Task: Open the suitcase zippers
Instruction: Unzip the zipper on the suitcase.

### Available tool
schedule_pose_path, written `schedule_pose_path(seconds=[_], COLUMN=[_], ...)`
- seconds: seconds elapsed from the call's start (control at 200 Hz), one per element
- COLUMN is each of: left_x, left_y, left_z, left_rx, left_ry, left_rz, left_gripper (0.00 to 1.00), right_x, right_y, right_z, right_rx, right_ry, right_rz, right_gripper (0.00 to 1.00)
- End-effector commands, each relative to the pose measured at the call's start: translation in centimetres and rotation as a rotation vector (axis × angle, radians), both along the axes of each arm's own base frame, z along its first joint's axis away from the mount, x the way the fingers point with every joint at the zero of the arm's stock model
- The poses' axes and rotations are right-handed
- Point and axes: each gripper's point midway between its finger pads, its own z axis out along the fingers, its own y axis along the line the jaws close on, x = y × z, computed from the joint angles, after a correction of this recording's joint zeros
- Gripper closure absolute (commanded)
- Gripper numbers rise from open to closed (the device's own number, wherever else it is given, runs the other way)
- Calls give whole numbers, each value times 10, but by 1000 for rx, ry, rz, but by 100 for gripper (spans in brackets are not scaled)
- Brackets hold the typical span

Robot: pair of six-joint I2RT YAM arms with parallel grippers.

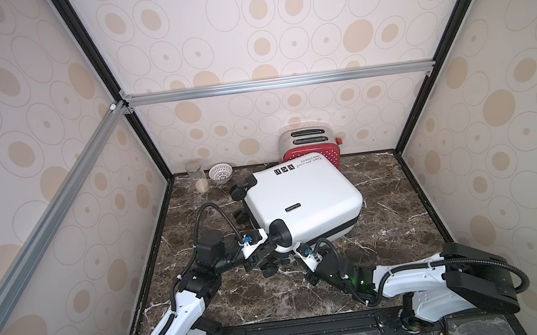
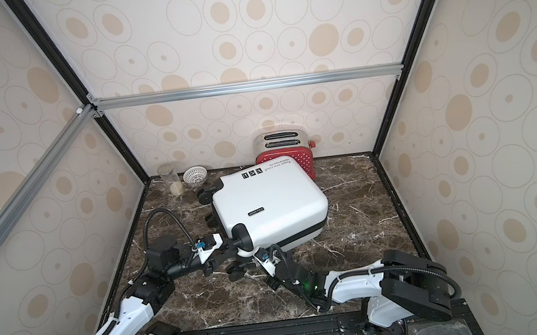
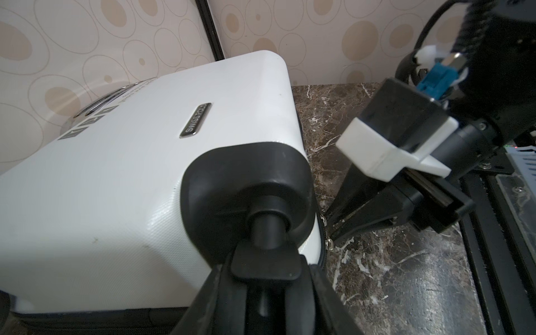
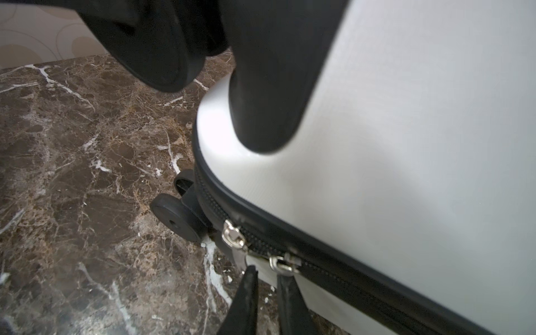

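Nearest, at the close corner: right gripper (image 4: 265, 274) narrow, tips just under the pulls (image 4: 232, 233). Pinching one or not: cannot tell. Right beside it, left gripper (image 3: 265, 278) clamped on a wheel stem (image 3: 265, 229). White suitcase (image 1: 301, 192) lying near the middle of the table (image 1: 405, 235). Black zippers (image 4: 333, 271) shut along the whole part in view. Nothing opened yet, all the pulling left to do. One suitcase, two pulls side by side, two grippers. Far back: one toaster (image 1: 305, 143) right behind the case, one jar (image 1: 196, 176), one little bowl (image 1: 220, 173).
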Motion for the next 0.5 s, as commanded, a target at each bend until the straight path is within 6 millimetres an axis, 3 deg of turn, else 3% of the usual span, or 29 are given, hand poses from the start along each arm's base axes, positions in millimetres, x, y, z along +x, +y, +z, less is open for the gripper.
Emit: schedule_pose_path(seconds=[0.0, 0.22, 0.375, 0.495], left_x=[-11, -11, -10, -9], left_y=[-12, -11, -11, -10], left_z=[37, 36, 36, 34], left_rx=[-79, -75, -73, -65], left_ry=[-122, -121, -121, -123], left_rz=[-96, -93, -90, -78], left_gripper=[86, 86, 86, 86], right_x=[5, 7, 8, 11], right_y=[10, -2, -9, -20], right_z=[21, 27, 28, 16], right_rx=[107, 197, 234, 186], right_ry=[-31, -1, 33, 76], right_rz=[-6, -74, -112, -172], right_gripper=[73, 61, 63, 66])
